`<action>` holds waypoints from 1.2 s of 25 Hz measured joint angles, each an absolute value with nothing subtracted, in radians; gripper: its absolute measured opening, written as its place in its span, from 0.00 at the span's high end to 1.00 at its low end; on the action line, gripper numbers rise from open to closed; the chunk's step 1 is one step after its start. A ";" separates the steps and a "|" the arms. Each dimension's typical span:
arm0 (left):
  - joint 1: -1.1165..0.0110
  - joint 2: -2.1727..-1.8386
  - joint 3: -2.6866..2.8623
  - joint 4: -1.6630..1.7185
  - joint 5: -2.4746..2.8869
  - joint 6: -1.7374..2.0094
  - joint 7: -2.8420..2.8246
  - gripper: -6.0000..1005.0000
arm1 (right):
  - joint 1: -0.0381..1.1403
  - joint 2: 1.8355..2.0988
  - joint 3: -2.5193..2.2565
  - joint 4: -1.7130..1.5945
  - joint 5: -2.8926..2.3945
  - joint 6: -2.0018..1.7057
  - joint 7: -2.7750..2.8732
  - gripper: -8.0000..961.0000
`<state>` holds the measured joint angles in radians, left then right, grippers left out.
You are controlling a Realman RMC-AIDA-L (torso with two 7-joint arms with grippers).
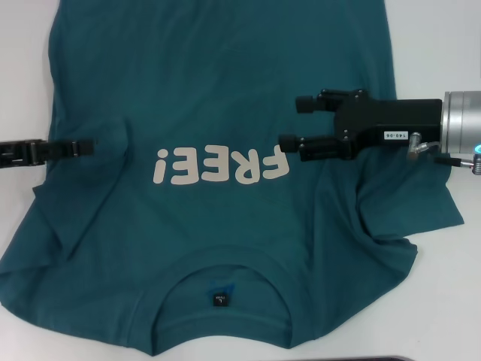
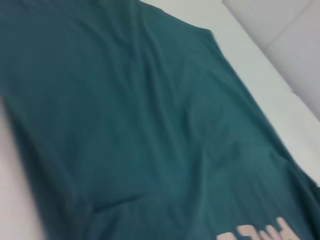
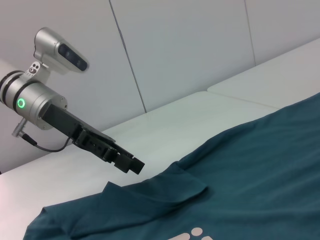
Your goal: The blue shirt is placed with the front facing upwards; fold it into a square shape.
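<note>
Face up on the white table (image 1: 443,45) lies the blue shirt (image 1: 218,98), its ribbed collar (image 1: 222,282) and small dark label (image 1: 219,298) nearest the robot, so the cream "FREE!" lettering (image 1: 220,165) reads upside down in the head view. The shirt's body spreads away from the robot and fills most of the table.

From the left edge, the left gripper (image 1: 84,147) reaches in over the shirt's side, level with the lettering; the cloth by its tip is bunched into a raised fold (image 1: 113,139). Its fingers are partly open, and the right wrist view shows the same dark tip (image 3: 134,165) just above the folded sleeve edge, though whether it pinches cloth cannot be told.

From the right, the right gripper (image 1: 294,122) hovers over the chest beside the letter F, its two black fingers (image 1: 312,143) spread apart with nothing between them. Below it, the right sleeve (image 1: 398,210) lies rumpled in loose creases.
</note>
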<state>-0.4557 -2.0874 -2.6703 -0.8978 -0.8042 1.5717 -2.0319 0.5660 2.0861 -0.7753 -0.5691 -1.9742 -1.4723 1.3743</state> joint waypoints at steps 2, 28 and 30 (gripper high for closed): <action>-0.444 -2.084 -2.670 -0.899 -0.802 1.556 -2.028 0.63 | 0.566 2.086 -0.775 -0.569 -1.974 -1.473 1.374 0.04; -0.370 -2.069 -2.646 -0.899 -0.799 1.617 -1.999 0.04 | 0.565 2.086 -0.775 -0.569 -1.965 -1.479 1.363 0.04; -0.370 -2.070 -2.640 -0.897 -0.798 1.619 -1.997 0.04 | 0.565 2.086 -0.775 -0.569 -1.965 -1.479 1.364 0.04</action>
<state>-0.3697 -2.0702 -2.6400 -0.8971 -0.7981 1.6189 -1.9969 0.5645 2.0861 -0.7750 -0.5691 -1.9649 -1.4793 1.3636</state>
